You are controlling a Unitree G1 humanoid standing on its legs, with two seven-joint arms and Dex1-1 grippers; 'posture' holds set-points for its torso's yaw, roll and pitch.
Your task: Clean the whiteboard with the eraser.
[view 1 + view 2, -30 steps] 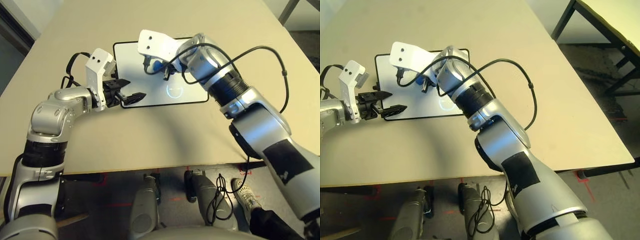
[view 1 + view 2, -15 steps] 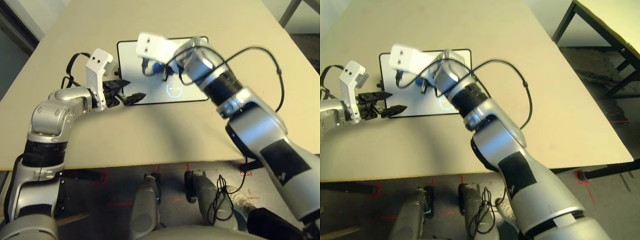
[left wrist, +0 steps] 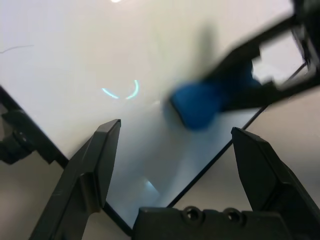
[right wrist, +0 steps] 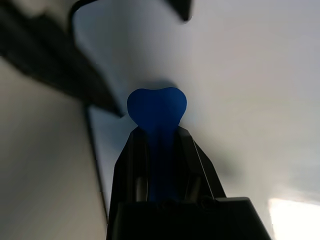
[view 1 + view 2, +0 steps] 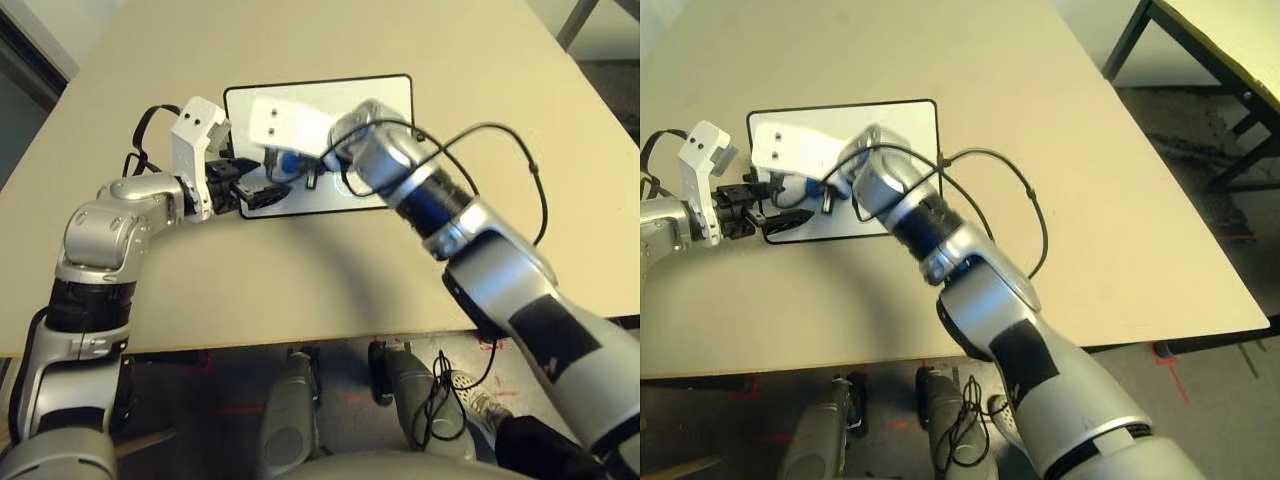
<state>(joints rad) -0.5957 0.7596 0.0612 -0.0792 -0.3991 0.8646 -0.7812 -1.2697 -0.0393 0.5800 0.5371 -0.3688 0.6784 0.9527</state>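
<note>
Blue eraser is being pinched between the black fingers of the right gripper, its rounded end sticking out past the fingertips and being pressed onto the whiteboard. In the left wrist view the same blue block is being seen against the white surface, close to the board's near edge, with two short cyan arcs of marking lying just beside it on the board.

White surface and thin black frame are being shown on the beige worktop, the whiteboard lying flat with its long sides running across the head views. The right gripper is being held over the board's near left part, the silver right forearm reaching in across the board's near edge, a black cable looping off it.

At the whiteboard's near left corner the left gripper is being held with its two black fingers spread wide apart, nothing between them, the board's black frame running under them. Those fingertips are being held just above the board. The left gripper and the right gripper are being kept just beside each other at that corner.
</note>
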